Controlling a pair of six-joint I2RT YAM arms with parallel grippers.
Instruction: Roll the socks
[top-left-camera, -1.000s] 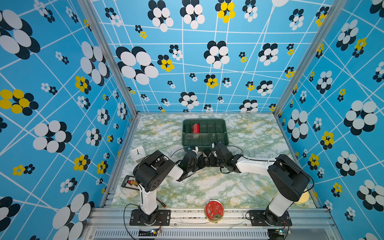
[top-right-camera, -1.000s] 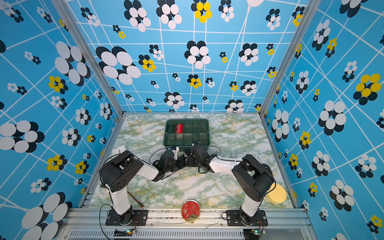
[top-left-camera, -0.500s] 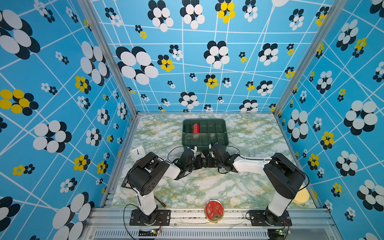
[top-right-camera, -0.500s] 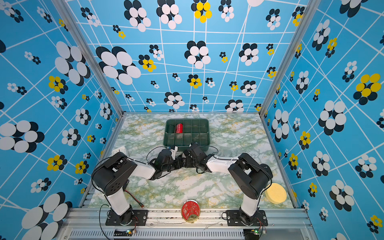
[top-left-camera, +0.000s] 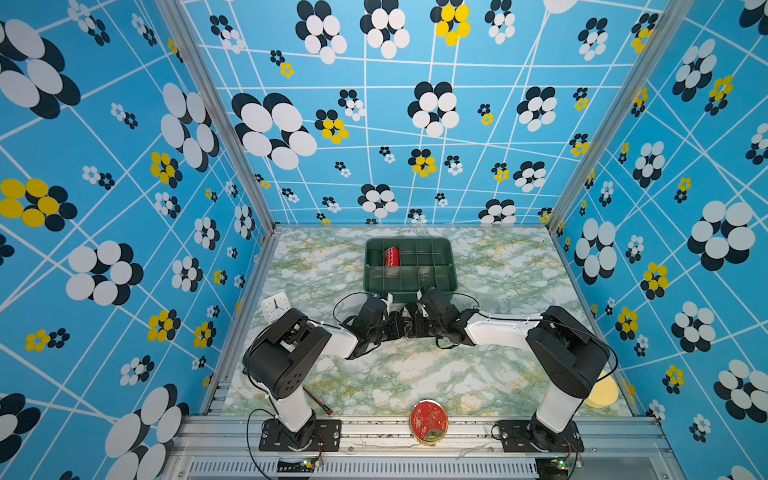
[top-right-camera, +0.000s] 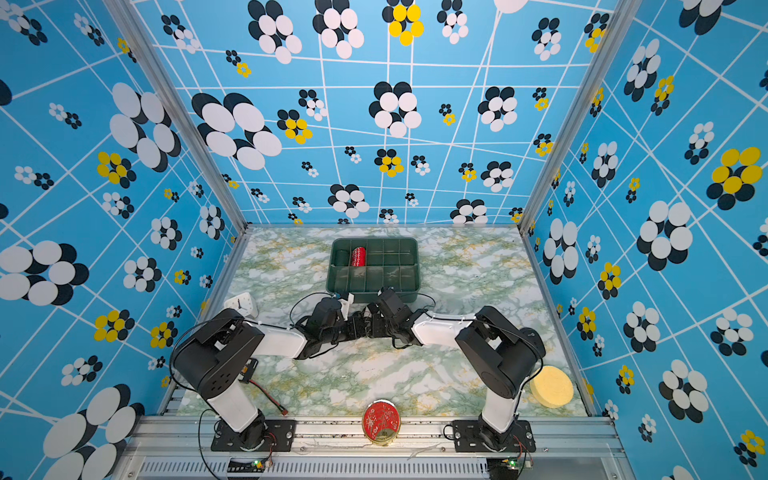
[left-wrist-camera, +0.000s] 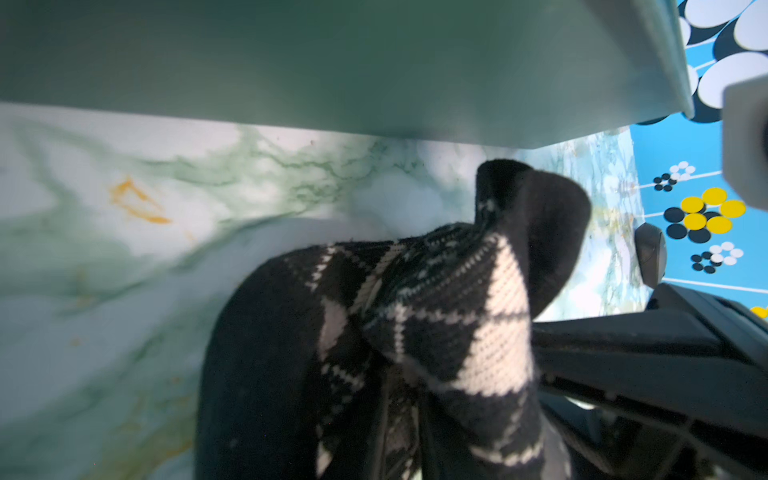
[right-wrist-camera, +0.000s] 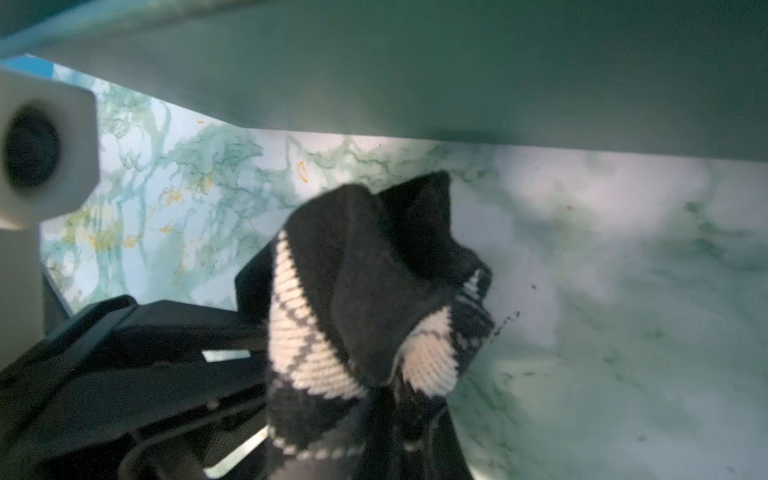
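The socks (left-wrist-camera: 436, 316), black with a grey and white argyle pattern, form a bunched bundle just above the marble table, right in front of the green tray (top-left-camera: 409, 291). In both top views my two grippers meet nose to nose at this bundle (top-left-camera: 401, 326) (top-right-camera: 359, 326). My left gripper (left-wrist-camera: 399, 424) comes in from the left, and a strip of sock lies between its close-set fingers, which the fabric largely covers. My right gripper (right-wrist-camera: 390, 415) comes in from the right, shut on the other side of the socks (right-wrist-camera: 353, 311).
The tray (top-right-camera: 374, 291) is divided into compartments. A red roll (top-left-camera: 391, 256) and a dark green roll (top-left-camera: 375, 257) lie in its back left ones. A white clock (top-left-camera: 275, 305) stands at the left, a red tin (top-left-camera: 429, 420) on the front rail, a yellow sponge (top-right-camera: 551, 386) at the front right.
The left arm's elbow has swung a little left and toward the front. Both grippers have stayed together at the socks in front of the tray.
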